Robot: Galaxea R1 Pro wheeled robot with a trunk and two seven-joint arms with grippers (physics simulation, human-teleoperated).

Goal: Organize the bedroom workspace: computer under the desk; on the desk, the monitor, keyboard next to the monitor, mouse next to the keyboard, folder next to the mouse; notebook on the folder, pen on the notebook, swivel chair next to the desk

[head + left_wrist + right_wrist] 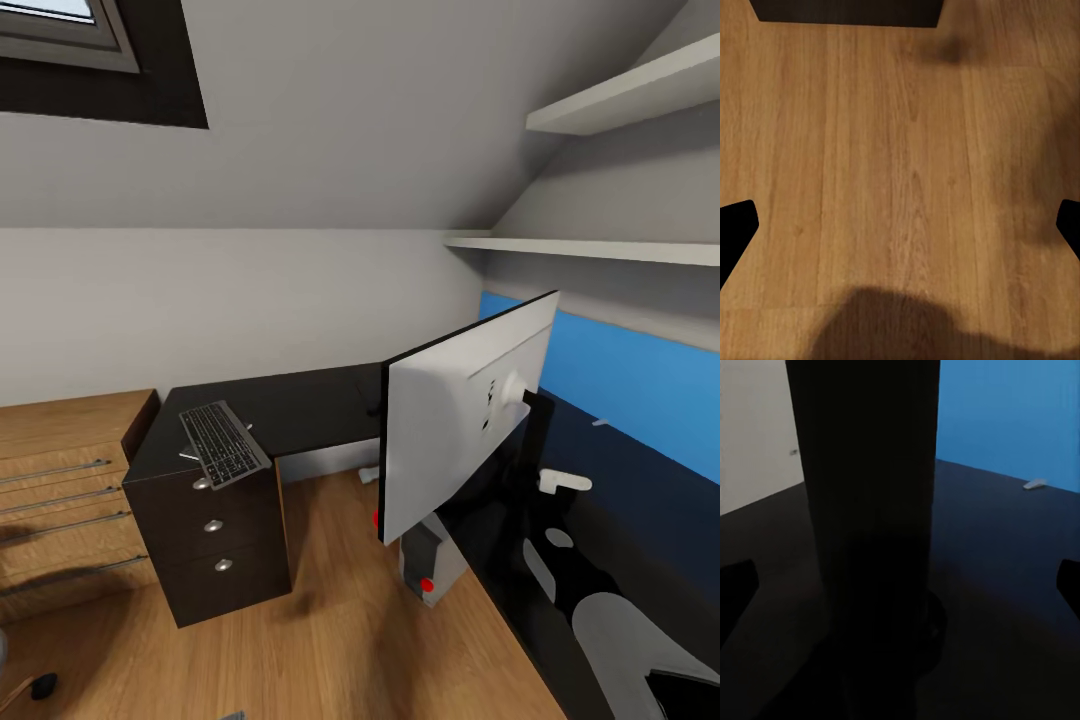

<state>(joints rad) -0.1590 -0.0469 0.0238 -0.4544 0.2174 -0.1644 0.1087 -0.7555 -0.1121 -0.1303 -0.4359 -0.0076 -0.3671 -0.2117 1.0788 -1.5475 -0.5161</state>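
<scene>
The monitor (465,420) stands on the glossy black desk (300,410), silver-white back toward me, its wide panel running across the blue-wall wing. It looks top-heavy and fragile; the thin neck (866,510) seems the safest hold. The right hand (900,585) has its fingers spread either side of that neck, not touching. The left hand (900,225) hangs spread over bare floor (907,150). The keyboard (224,444) lies skewed at the drawer-unit corner, overhanging the edge.

Wood floor (330,620), blue wall panel (640,375) (sloped ceiling).
</scene>
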